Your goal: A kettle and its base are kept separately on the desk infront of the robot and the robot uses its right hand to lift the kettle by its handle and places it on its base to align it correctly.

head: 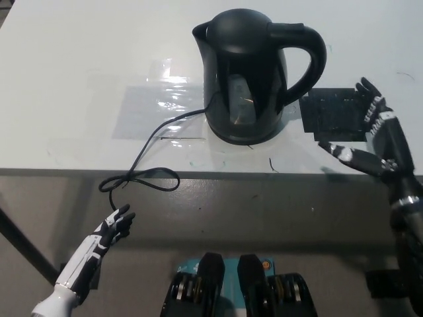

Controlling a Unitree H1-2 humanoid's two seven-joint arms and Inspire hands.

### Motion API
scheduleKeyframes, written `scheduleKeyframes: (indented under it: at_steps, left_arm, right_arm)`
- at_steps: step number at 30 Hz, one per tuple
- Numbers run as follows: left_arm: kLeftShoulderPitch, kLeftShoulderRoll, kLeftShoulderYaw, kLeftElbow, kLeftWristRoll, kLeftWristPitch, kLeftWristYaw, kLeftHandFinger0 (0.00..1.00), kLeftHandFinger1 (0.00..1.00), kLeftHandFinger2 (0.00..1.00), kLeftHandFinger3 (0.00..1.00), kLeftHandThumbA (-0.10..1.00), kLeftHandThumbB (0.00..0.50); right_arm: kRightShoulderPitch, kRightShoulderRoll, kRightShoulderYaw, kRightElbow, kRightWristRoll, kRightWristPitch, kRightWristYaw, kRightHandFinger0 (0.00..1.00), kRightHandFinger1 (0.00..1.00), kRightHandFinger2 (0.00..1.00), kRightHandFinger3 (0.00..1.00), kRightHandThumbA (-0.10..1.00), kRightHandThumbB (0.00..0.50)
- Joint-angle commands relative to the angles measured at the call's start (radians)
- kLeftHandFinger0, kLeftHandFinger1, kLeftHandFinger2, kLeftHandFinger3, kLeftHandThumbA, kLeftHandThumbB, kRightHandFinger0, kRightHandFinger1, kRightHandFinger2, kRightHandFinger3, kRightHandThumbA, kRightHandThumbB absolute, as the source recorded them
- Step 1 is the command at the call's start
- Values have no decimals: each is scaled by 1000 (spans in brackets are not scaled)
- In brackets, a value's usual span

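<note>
We see the kettle [248, 72] standing upright near the middle of the tabletop [79, 59], seemingly already on its base, with the cord [149, 148] trailing off the front edge. Our right hand [370, 139] hovers open near the right edge, fingers spread, holding nothing, apart from the handle [307, 56]. The left hand [115, 224] hangs below the front edge, fingers loosely apart. To finish well, we judge the hand should clear away without brushing the handle, so the kettle sits square and undisturbed.
</note>
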Motion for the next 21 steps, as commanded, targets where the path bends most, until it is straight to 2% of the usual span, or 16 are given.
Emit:
scheduleKeyframes:
  at_steps: [1, 2, 5, 7, 10, 14, 20, 21]
  left_arm:
    - [-3, 22, 14, -20, -44, -44, -15, 1000, 1000, 1000, 1000, 1000, 216]
    - [-3, 22, 14, -19, -45, -46, -15, 1000, 1000, 1000, 1000, 1000, 216]
    - [-7, 27, 25, -16, -39, -38, -5, 1000, 1000, 1000, 1000, 1000, 224]
    - [-5, 27, 28, -13, -41, -37, -4, 1000, 1000, 1000, 1000, 1000, 224]
    - [3, 18, 29, -12, -44, -45, -1, 1000, 1000, 1000, 1000, 1000, 185]
    - [19, 3, 33, -19, -31, -45, 16, 1000, 1000, 1000, 1000, 1000, 196]
    - [37, -14, 44, -27, -10, -74, 41, 1000, 1000, 1000, 1000, 1000, 219]
    - [46, -19, 46, -32, -5, -78, 46, 1000, 1000, 1000, 1000, 1000, 211]
  right_arm:
    - [147, -84, -56, -492, 164, 98, 69, 1000, 1000, 1000, 1000, 1000, 500]
    - [159, -85, -59, -509, 158, 99, 64, 1000, 1000, 1000, 1000, 1000, 500]
    - [343, -64, -88, -681, -56, -32, 15, 1000, 1000, 1000, 1000, 1000, 500]
    - [406, -43, -94, -723, -97, -50, 4, 1000, 1000, 1000, 1000, 1000, 500]
    - [516, -14, -98, -716, -140, -111, -2, 1000, 1000, 1000, 1000, 1000, 500]
    - [590, 16, -81, -644, -121, -112, 8, 1000, 1000, 1000, 1000, 1000, 500]
    - [604, 39, -64, -451, -170, -112, -2, 1000, 1000, 1000, 1000, 1000, 500]
    - [595, 35, -65, -396, -179, -112, -6, 1000, 1000, 1000, 1000, 1000, 466]
